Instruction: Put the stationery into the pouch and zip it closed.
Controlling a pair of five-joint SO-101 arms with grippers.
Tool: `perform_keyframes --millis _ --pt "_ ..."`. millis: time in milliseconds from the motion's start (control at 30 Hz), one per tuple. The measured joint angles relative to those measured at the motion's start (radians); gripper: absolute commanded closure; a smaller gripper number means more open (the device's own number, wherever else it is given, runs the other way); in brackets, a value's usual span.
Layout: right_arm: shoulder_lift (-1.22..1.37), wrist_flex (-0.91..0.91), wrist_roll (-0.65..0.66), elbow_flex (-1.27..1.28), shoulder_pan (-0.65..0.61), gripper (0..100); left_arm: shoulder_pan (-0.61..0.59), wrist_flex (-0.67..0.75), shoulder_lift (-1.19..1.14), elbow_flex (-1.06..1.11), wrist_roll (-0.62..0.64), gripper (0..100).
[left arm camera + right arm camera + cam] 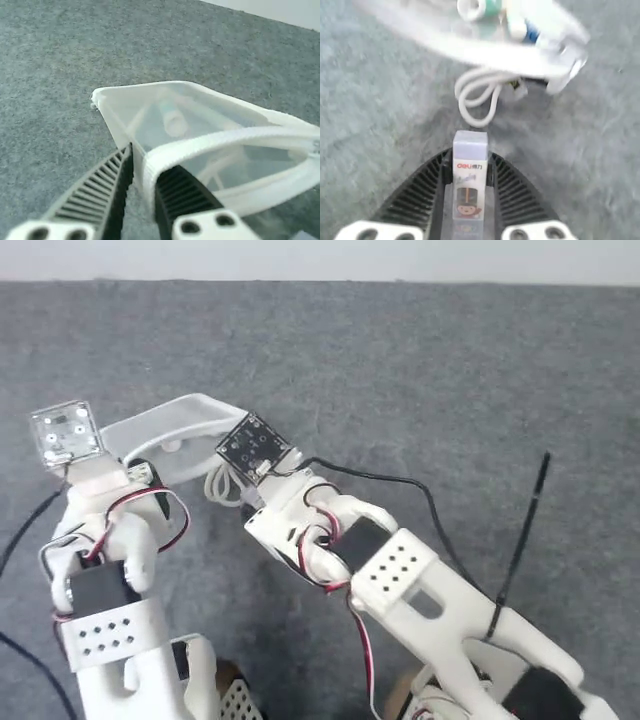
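A translucent white pouch is held above the grey carpet, mouth open, with a white zip band along its rim. Inside it I see a tube-like item and more stationery. My left gripper is shut on the pouch's rim at one end of the mouth. My right gripper is shut on a small boxed eraser, held a short way off the pouch. A white cord loop hangs from the pouch between it and the eraser.
Grey carpet covers the whole table, with open room behind and to the right of the pouch. A thin black strip sticks up beside the right arm, and both arms' bodies crowd the near side.
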State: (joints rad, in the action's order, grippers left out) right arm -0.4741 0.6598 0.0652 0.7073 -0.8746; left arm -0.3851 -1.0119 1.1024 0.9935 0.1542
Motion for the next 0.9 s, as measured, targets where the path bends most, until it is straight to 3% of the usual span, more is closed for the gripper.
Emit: perform_keyframes --millis 300,533,900 --pt "-0.107 -0.005 -0.112 0.0 -0.006 99.3 0.0 -0.015 0.0 0.0 0.0 97" --pt "-0.242 -0.014 -0.129 0.069 -0.008 99.3 0.041 -0.015 0.0 0.0 0.0 97" --pt "-0.562 -0.302 -0.13 0.345 -0.02 99.3 0.115 -0.034 0.0 0.0 -0.032 97"
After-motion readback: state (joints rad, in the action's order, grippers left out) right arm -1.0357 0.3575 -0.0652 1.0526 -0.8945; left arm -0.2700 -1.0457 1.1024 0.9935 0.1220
